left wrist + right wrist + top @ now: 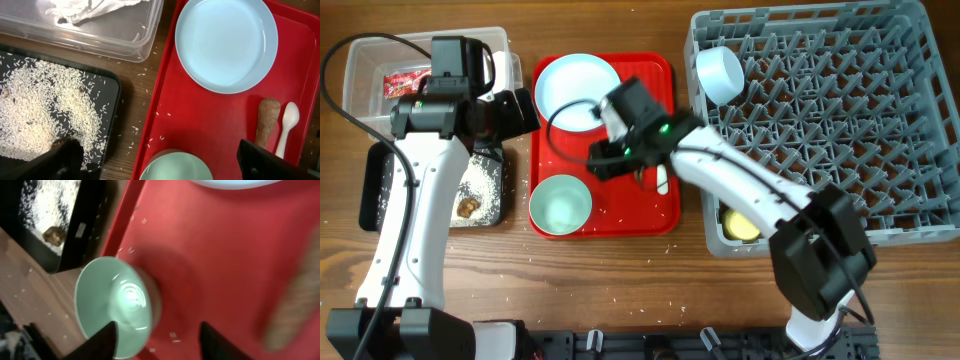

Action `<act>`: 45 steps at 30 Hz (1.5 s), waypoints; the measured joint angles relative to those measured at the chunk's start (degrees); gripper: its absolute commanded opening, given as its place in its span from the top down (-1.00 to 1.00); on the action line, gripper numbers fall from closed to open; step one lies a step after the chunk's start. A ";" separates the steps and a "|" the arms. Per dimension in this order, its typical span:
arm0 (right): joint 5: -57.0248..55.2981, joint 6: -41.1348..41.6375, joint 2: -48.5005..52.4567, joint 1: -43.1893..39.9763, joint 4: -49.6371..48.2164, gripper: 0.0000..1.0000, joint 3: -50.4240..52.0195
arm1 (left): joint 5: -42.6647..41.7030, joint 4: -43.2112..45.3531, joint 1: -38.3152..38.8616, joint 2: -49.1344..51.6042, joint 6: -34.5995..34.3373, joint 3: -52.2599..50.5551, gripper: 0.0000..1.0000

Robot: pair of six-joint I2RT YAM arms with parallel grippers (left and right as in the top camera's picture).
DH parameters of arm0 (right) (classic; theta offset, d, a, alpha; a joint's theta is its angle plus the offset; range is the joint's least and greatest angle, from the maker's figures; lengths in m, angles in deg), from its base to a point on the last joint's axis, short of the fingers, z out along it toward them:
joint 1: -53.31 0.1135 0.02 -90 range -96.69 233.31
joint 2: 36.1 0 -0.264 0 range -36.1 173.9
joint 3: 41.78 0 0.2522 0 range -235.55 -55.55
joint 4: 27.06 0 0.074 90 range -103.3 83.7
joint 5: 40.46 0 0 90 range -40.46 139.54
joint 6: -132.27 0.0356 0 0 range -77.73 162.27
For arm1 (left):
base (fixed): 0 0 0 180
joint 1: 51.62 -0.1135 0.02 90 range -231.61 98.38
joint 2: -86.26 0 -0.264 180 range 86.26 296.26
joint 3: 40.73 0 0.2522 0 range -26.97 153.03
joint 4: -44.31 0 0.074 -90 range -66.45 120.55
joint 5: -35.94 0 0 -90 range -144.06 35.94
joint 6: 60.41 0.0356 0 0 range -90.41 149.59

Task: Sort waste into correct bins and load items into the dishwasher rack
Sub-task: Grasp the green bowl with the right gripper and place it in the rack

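Note:
My left gripper [520, 108] [160, 162] is open and empty, above the gap between the black tray [380, 170] and the red tray. My right gripper [603, 160] [160, 340] is open and empty over the red tray, just beside the mint green bowl [560, 204] [112, 305] [175, 167]. The pale blue plate [577, 90] [226, 42] lies at the tray's back. The brown carrot-shaped stick [267, 120] and white spoon [286, 125] [661, 181] lie side by side. Rice [40, 110] and a brown lump [470, 207] [52, 236] lie in the black tray. The clear tub [370, 50] holds the red-and-white wrapper [407, 82] and crumpled paper [90, 10].
The grey dishwasher rack [840, 120] stands at the right with the pale blue-white bowl [720, 73] at its back left and the yellow cup [740, 225] at its front left. The flat red tray [665, 215] sits in the middle. Loose rice grains lie on the wood.

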 measured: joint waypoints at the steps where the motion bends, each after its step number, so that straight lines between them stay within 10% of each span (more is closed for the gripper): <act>1: 0.39 2.56 0.37 2.01 -1.92 0.10 1.86 | 0.00 0.02 0.00 0.00 0.00 0.00 -1.00; 8: -2.80 10.62 5.90 7.74 -4.52 0.27 2.82 | 0.00 0.02 0.00 0.00 0.00 0.00 -1.00; 12: -5.03 11.93 6.38 7.69 -3.82 0.89 2.82 | 0.00 0.00 0.00 0.00 0.00 0.00 -1.00; 21: -6.32 12.87 6.01 3.65 -0.46 0.91 2.86 | 0.00 0.02 0.00 0.00 0.00 0.00 -1.00; 29: -17.27 8.83 -14.21 -6.25 9.55 0.91 3.45 | 0.00 0.02 0.00 0.00 0.00 0.00 -1.00; 45: -79.78 5.81 -34.10 -10.01 29.09 0.91 3.48 | 0.00 0.02 0.00 0.00 0.00 0.00 -1.00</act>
